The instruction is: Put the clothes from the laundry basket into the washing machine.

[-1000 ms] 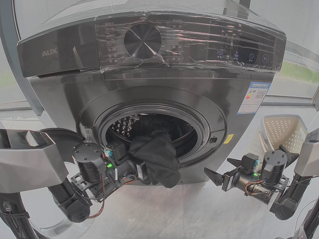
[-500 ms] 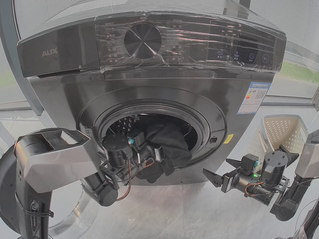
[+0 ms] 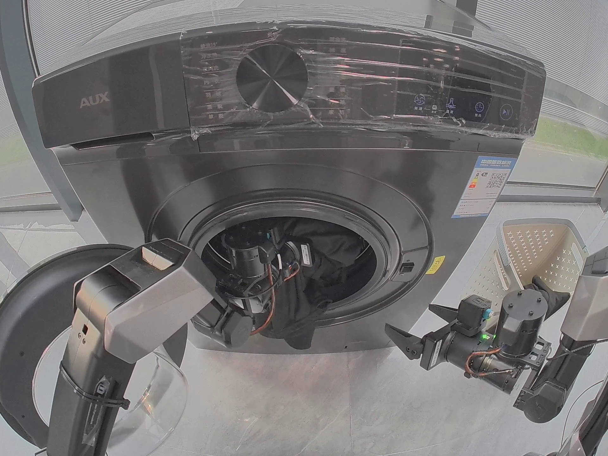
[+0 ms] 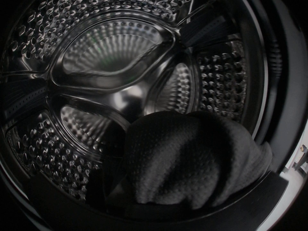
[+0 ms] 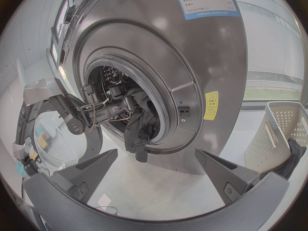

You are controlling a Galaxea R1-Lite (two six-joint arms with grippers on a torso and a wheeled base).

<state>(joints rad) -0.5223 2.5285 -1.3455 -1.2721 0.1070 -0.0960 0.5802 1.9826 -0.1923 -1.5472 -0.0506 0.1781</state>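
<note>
Left-centre: left gripper [image 3: 303,256] is inside the washing machine [image 3: 380,178] drum; it's most likely gripping the black garment. Mid-frame: black garment [image 3: 297,311] is half in, its tail hanging over the door lip [image 3: 358,310]. We're mid-load, so next we push the tail in. Lower right: right gripper [image 3: 418,327] is spread and empty, near the laundry basket [image 3: 544,242].

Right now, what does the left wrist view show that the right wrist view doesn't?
Left wrist: the drum's back wall and paddles, behind the black garment bunched at its lip.
Right wrist: the left arm reaching into the washing machine, the garment's tail hanging outside, the laundry basket holding dark cloth, the open right gripper.
Both: that garment and the drum.
</note>
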